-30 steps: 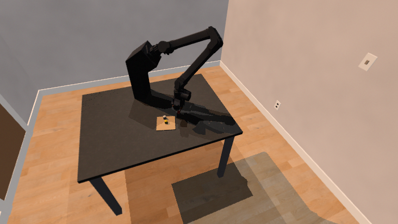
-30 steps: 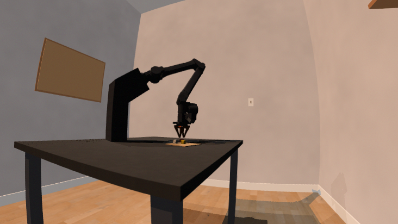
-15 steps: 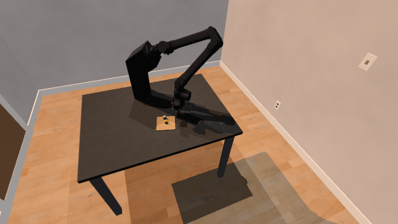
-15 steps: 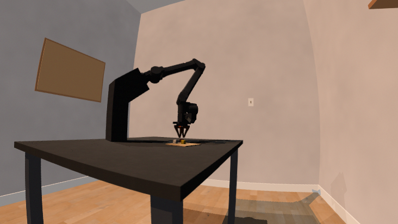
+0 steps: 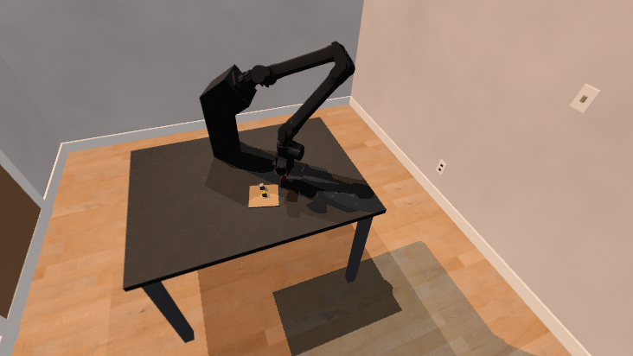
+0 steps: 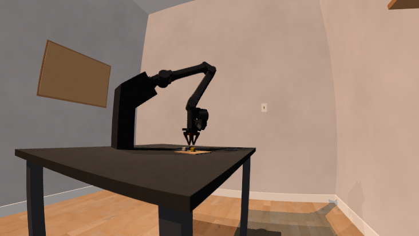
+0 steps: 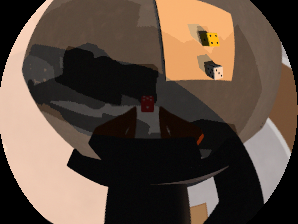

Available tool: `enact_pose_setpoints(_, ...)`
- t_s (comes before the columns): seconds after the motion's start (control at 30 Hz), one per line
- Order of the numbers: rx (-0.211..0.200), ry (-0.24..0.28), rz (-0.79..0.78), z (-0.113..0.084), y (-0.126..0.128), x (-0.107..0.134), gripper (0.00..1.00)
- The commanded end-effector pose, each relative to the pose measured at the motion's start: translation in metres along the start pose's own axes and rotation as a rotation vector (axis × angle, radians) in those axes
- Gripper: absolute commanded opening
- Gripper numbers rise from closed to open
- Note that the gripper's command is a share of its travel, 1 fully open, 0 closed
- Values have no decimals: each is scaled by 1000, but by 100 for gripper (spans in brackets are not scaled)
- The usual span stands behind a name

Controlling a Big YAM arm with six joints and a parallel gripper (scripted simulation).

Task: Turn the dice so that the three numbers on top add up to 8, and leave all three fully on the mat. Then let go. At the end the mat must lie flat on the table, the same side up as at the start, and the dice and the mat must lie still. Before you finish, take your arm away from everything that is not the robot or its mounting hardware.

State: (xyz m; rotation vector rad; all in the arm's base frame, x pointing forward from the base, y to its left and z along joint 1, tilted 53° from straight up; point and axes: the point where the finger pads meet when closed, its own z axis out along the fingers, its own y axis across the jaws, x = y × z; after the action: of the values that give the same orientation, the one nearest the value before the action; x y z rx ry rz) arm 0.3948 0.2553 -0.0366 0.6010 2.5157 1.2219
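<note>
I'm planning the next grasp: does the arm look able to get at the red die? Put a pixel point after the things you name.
Probably yes: the jaws are parted, the red die (image 7: pixel 147 104) shows between their tips, and nothing visible blocks it.

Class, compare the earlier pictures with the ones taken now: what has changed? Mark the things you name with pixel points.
Nothing visibly changed. The arm (image 5: pixel 315 98) (image 6: pixel 202 87), the mat (image 5: pixel 258 201) (image 6: pixel 196 152) (image 7: pixel 181 50), the yellow die (image 5: pixel 264 193) (image 6: pixel 192 149) (image 7: pixel 213 39) and the white die (image 5: pixel 261 186) (image 6: pixel 184 148) (image 7: pixel 217 72) look as they did.
</note>
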Motion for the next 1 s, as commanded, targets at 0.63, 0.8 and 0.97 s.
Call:
enact_pose_setpoints(0.63,0,10,-4,0,2,9,34)
enact_pose_setpoints(0.8,0,10,-4,0,2,9,34)
enact_pose_setpoints(0.97,0,10,-4,0,2,9,34)
